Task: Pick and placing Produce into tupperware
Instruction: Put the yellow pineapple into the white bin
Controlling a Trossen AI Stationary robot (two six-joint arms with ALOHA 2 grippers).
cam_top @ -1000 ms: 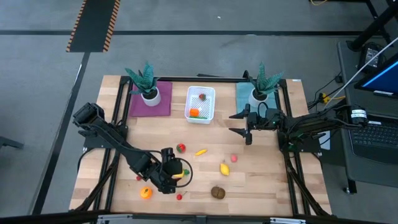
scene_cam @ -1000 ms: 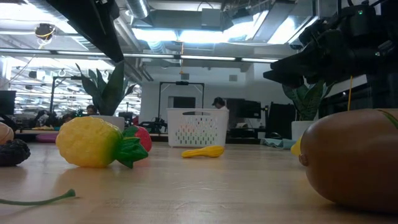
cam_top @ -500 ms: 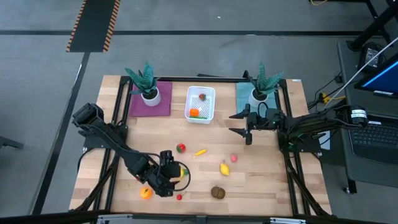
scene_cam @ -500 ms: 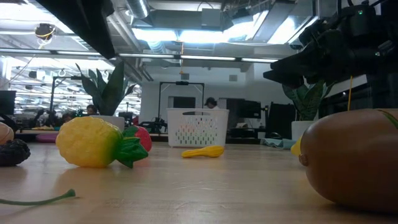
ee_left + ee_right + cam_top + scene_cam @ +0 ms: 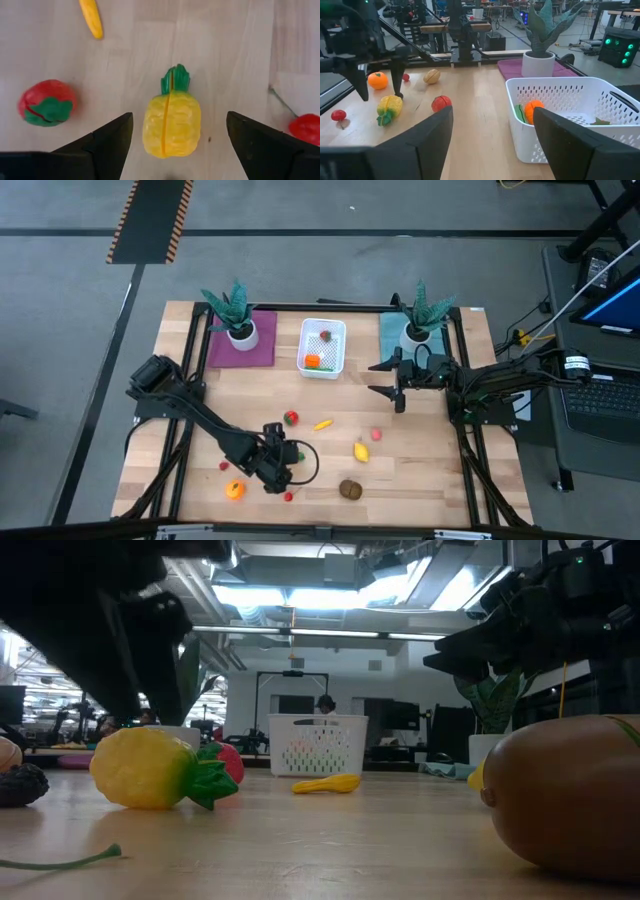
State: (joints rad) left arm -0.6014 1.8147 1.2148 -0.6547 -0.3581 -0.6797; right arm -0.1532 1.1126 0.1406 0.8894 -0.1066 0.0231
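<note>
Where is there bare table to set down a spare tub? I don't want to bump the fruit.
Bare wood lies along the table's right front, right of the kiwi and lemon, and at the left, between the purple mat and the orange. It is crowded mid-front, where the open left gripper hangs over the yellow pineapple near a strawberry.

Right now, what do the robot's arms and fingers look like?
Both arms are black, built from chunky jointed links with thin dark cables looping alongside. The left gripper ends in two flat, dark wedge-shaped fingers. The right gripper has the same pair of broad dark fingers. I see no markings on them.
</note>
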